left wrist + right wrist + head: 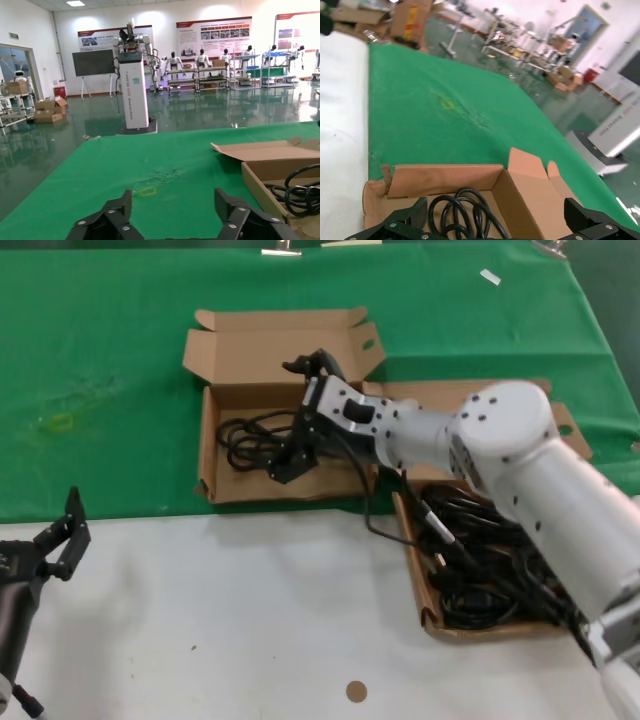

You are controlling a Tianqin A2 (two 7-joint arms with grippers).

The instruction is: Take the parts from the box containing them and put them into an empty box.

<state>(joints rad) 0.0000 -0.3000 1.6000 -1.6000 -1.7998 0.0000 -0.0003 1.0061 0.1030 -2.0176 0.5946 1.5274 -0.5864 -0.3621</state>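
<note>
Partly my right arm hides the box on the right, which is full of black coiled cables; its far wall I cannot see. My right gripper hangs wide open, holding nothing, over the other box, where one looped cable lies. My left gripper waits open near the white table's left edge; no label is readable.

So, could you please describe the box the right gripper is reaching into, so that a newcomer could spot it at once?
Look at the green cloth covering the far half of the table. Two brown cardboard boxes sit at its near edge; the right gripper, open, is over the left box. It holds one coiled black cable, while the right box is heaped with cables.
</note>
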